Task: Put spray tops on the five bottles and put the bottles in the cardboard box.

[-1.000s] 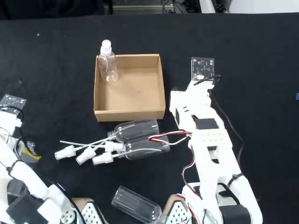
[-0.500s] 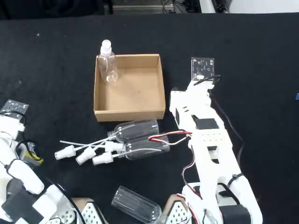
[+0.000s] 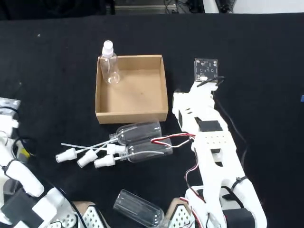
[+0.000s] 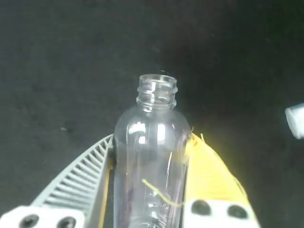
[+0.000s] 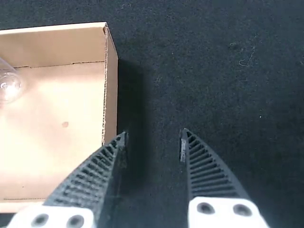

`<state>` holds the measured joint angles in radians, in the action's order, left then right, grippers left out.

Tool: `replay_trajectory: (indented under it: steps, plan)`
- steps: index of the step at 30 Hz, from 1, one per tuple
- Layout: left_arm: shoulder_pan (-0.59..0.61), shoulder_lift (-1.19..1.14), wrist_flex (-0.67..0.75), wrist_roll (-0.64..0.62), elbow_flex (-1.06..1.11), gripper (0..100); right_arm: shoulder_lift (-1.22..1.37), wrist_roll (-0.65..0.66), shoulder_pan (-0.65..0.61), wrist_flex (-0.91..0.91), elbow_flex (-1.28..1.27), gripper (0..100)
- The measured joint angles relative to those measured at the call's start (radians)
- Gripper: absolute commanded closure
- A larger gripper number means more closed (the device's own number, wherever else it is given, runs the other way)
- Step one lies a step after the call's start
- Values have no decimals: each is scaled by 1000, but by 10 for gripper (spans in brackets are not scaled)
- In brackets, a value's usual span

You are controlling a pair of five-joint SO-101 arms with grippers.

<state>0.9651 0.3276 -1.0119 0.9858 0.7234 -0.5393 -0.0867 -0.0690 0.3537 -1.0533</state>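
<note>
Left tool (image 4: 151,142) pinches an uncapped clear bottle (image 4: 151,166) near the desk's (image 3: 256,42) left edge. Right tool (image 5: 153,142) is spread and hovers just beside the cardboard box (image 3: 131,115), mid-desk. A capped bottle (image 3: 109,66) stands in the box's far-left corner. Two bottles (image 3: 142,140) and spray tops (image 3: 85,156) lie just in front of the box. Another bottle (image 3: 138,208) lies at the near edge.

An open square brown cardboard box (image 3: 132,115) is set on the black tabletop (image 3: 256,47). A clear plastic bottle with a white spray top (image 3: 110,67) is leaned in its far left corner. Just before the box two clear plastic bottles (image 3: 138,132) are laid side by side, four white spray tops (image 3: 85,157) at their left, another clear bottle (image 3: 139,208) farther forward. The right gripper (image 5: 152,142) is held beside the box's right wall; an uncapped clear bottle (image 4: 151,161) is clasped in the left gripper (image 4: 152,137).
</note>
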Motion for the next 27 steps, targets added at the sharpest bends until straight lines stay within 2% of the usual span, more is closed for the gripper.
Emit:
replay_trajectory:
  steps: [3,7,9,11,18,22,27]
  plan:
    - [20,-12,-3,-109,-29,930,0,0,0,0,0,839]
    - [77,-86,-9,-238,-55,785,0,0,0,0,0,839]
    - [107,-140,-9,-241,-81,712,0,0,0,0,0,839]
    - [141,-190,-9,-244,-114,681,0,0,0,0,0,839]
    - [189,-235,-48,-241,-226,689,0,0,0,0,0,839]
    - [173,-247,-107,-173,-241,689,0,0,0,0,0,839]
    - [164,-247,-117,-84,-241,689,0,0,0,0,0,839]
